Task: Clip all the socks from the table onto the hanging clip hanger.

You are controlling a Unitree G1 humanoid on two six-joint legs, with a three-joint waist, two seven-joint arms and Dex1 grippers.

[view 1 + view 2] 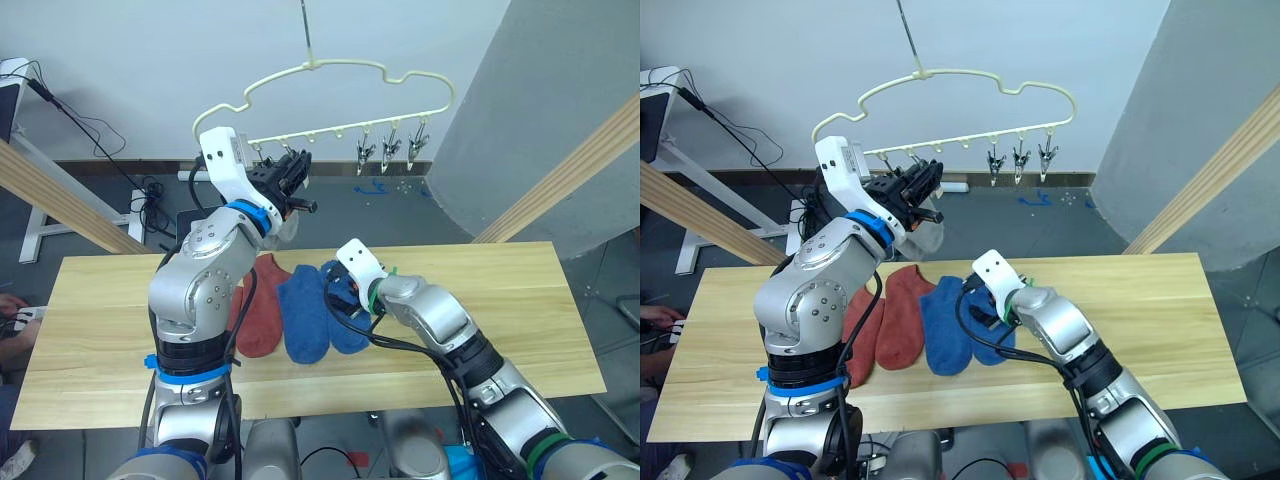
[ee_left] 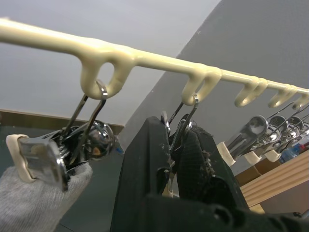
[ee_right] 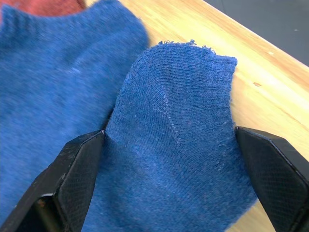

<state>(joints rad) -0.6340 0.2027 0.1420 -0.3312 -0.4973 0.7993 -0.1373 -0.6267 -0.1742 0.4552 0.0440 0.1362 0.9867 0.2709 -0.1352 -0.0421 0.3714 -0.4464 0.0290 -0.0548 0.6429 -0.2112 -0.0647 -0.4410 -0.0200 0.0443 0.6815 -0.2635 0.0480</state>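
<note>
Blue sock (image 3: 178, 145) between spread right gripper (image 3: 174, 179) fingers; no writing legible.

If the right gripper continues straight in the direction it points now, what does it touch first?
Most likely the blue sock. The right gripper has its jaws open on either side of the sock's cuff end, which lies on the table directly ahead. The wood lies just beneath the sock.

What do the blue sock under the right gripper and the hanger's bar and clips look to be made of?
The blue ankle sock looks like soft knit fabric: fine ribbing, fuzzy frayed cuff edge. The pale-yellow cloud-shaped clip hanger appears plastic or plastic-coated: smooth, glossy, with moulded loops. Its small silver clips look like polished metal, shiny and reflective, with pale tips.
</note>
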